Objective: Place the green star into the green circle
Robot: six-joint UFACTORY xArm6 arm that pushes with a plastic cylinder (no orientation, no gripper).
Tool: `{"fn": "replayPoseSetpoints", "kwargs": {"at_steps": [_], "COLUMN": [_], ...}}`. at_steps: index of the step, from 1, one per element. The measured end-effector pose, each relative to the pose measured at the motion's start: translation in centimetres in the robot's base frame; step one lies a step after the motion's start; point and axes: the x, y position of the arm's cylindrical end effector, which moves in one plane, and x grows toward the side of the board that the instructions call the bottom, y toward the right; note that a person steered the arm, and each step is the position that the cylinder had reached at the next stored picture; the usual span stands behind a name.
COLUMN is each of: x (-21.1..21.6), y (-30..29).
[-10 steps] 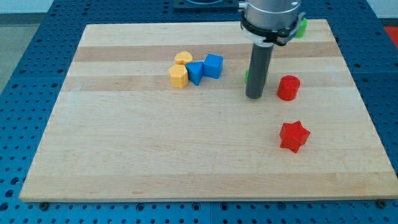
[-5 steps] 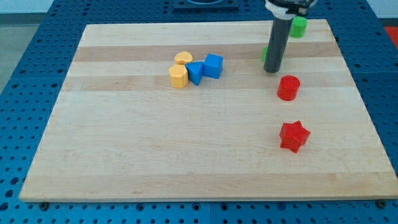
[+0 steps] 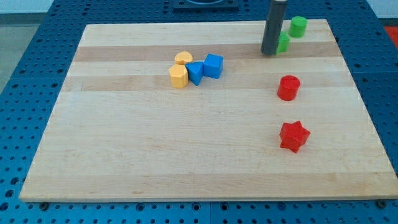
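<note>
My tip (image 3: pixel 269 52) rests on the board near the view's top right. A green block (image 3: pixel 283 42), partly hidden behind the rod so its shape is hard to make out, touches the rod's right side. The green circle block (image 3: pixel 299 26) stands just beyond it, up and to the right, a small gap away near the board's top edge.
A red cylinder (image 3: pixel 288 88) and a red star (image 3: pixel 293 136) lie below the tip on the right. A cluster of two yellow blocks (image 3: pixel 179 75) (image 3: pixel 183 58) and two blue blocks (image 3: pixel 195 73) (image 3: pixel 213 65) sits left of centre. The wooden board (image 3: pixel 124 155) lies on a blue pegboard.
My tip has moved up and to the right, pushing the green block with it toward the green circle. The other blocks have not moved.
</note>
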Motion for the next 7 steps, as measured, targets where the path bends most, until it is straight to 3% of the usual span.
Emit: {"fn": "replayPoseSetpoints", "kwargs": {"at_steps": [2, 5, 7], "x": [-2.7, -2.5, 3.3], "y": [0.7, 2.4, 0.7]}}
